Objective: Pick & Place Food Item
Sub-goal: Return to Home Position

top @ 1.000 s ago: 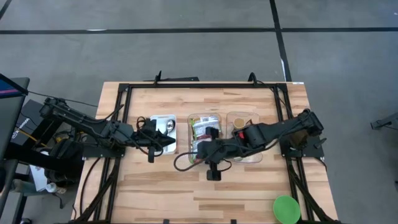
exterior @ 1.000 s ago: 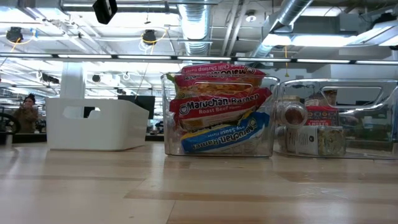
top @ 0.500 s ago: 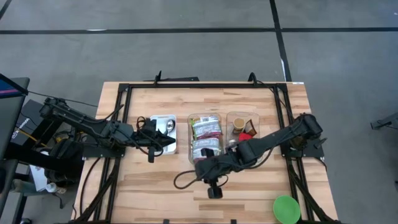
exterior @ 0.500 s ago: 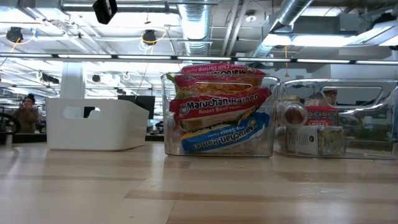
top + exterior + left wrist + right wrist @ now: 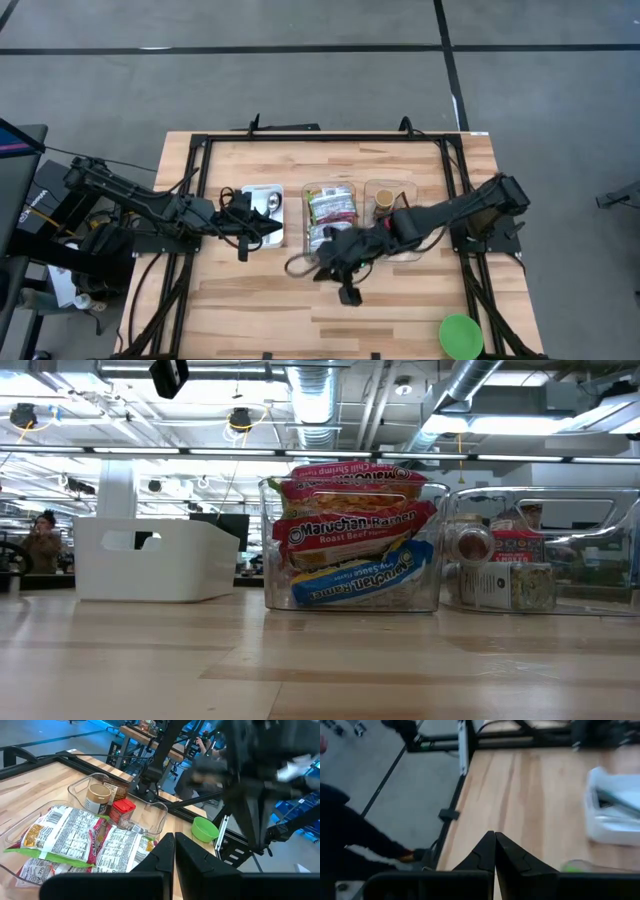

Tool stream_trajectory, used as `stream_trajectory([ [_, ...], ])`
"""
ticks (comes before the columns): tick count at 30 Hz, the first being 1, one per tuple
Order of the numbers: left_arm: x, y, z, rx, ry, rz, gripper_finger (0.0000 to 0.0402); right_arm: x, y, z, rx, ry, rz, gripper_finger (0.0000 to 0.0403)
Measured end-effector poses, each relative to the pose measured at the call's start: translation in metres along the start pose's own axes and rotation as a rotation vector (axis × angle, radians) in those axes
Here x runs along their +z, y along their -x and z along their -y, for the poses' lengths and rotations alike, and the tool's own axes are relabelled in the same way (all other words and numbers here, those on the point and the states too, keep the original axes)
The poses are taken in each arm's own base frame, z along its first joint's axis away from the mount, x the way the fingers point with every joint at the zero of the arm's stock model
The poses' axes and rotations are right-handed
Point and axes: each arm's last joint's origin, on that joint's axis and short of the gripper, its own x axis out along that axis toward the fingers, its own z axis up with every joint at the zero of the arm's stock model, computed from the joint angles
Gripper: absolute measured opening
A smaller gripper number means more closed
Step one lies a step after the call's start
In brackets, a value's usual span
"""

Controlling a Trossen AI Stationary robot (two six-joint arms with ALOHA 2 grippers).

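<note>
Several ramen packets lie stacked in the clear middle bin. My right gripper hangs over the table just near of that bin. It is shut and empty, as the right wrist view shows, and faces the table's left side. My left gripper waits by the white bin. It is shut and empty, and in the left wrist view it faces the ramen packets.
A second clear bin to the right of the ramen holds a jar, a red tin and a box. The white bin holds metal utensils. A green bowl sits at the near right corner. Bare wood lies along the near edge.
My right arm has swung from over the middle bin's near end out toward the table's near edge, then partly back, turning as it went. Its gripper stays shut and empty. The ramen packets have not moved.
</note>
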Motion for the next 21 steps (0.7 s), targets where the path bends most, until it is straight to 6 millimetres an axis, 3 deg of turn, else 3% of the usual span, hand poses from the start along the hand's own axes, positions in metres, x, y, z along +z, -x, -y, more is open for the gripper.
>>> stream_trajectory([
  [5,0.000,0.000,0.000,0.000,0.000,0.000,0.0008,0.010,0.023,0.011,-0.027,-0.002,0.052,0.0000],
  [9,0.000,0.000,0.000,-0.001,0.001,0.002,0.0008,0.014,0.034,0.020,-0.035,-0.173,0.068,0.0000],
  [16,0.000,0.000,0.000,-0.001,0.001,0.002,0.0008,0.014,0.034,0.026,-0.046,-0.277,0.069,0.0000],
  [21,0.000,0.000,0.000,-0.001,0.001,0.002,0.0008,0.010,0.025,0.025,-0.054,-0.131,0.036,0.0000],
])
